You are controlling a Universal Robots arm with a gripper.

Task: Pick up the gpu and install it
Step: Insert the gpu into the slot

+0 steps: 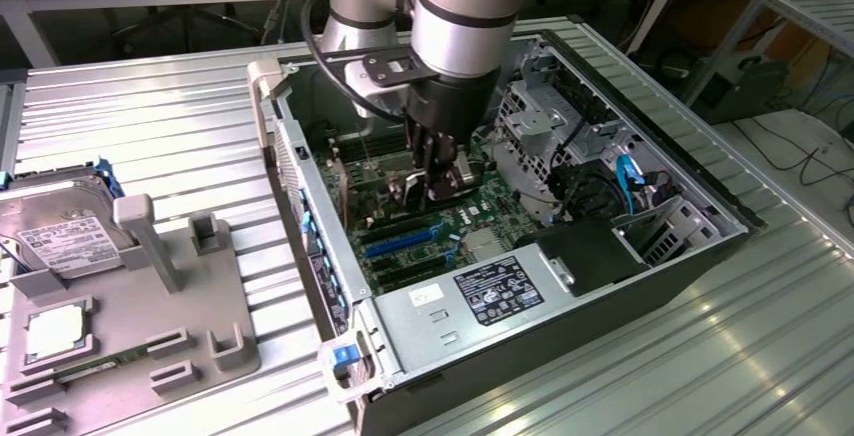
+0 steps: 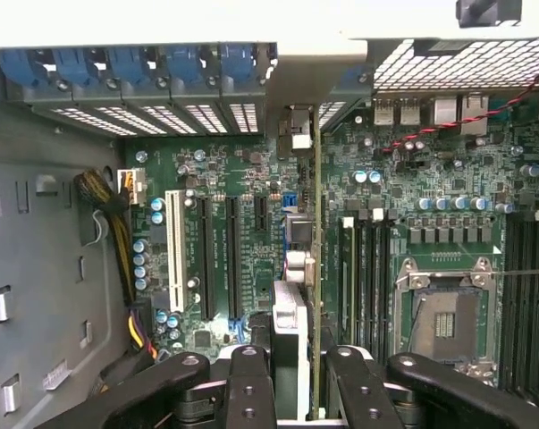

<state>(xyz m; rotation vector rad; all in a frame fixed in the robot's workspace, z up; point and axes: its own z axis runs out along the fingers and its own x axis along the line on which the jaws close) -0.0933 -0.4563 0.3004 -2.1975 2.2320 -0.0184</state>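
Exterior view, arm: reaching straight down into the open computer case (image 1: 694,241), which lies on its side on the ribbed metal table (image 1: 160,116).
Gripper (image 1: 434,174): deep inside the case, low over the motherboard (image 1: 400,241), and it's clenched on the gpu (image 1: 457,176).
Wrist view, grip: black fingers (image 2: 249,384) either side of the gpu (image 2: 290,331), card pinched between them, gripper (image 2: 300,389) squarely over it.
Gpu position: standing on edge, thin green board running in line with the long expansion slots, its metal end towards the row of blue clips (image 2: 126,64) at the case's rear wall.
Seating: can't tell whether its lower edge is in a slot or just above one.
Neighbours on the board: white slot (image 2: 173,250) to one side, open CPU socket (image 2: 443,313) to the other.
Case: power supply (image 1: 497,291) at the near end.
Exterior view's left: hard drive (image 1: 60,231) propped in a grey fixture tray (image 1: 200,346), well apart from the case.
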